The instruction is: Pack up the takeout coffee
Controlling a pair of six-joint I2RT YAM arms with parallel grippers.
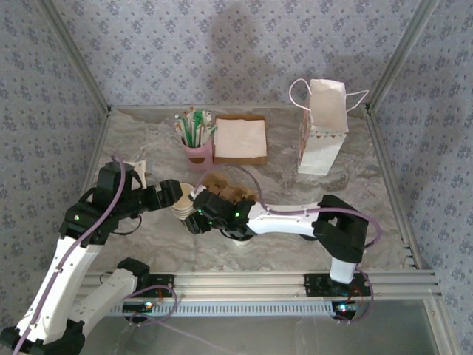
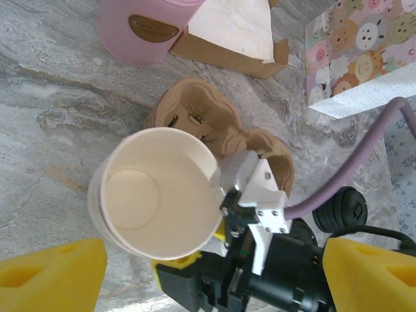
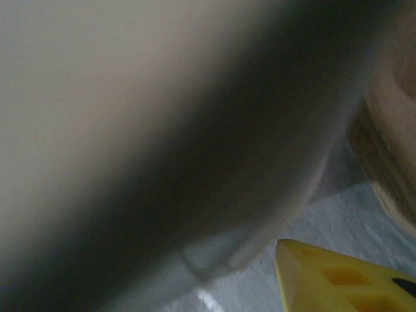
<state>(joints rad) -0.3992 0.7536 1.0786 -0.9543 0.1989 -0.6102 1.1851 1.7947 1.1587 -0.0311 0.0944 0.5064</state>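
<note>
Lidless cup stands beyond the wide-open left jaws, right jaws at its rim, grip unclear.

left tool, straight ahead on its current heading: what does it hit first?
The lidless paper cup, beyond the left tool's open fingers. The right tool sits at its rim, so contact there is possible too.

We note: counter grey marble veining; paper cup cream; holder pink, brown label; cup carrier tan; bag white, pastel cartoon-animal print; walls pale blue, floral pattern; box brown; napkins white.
</note>
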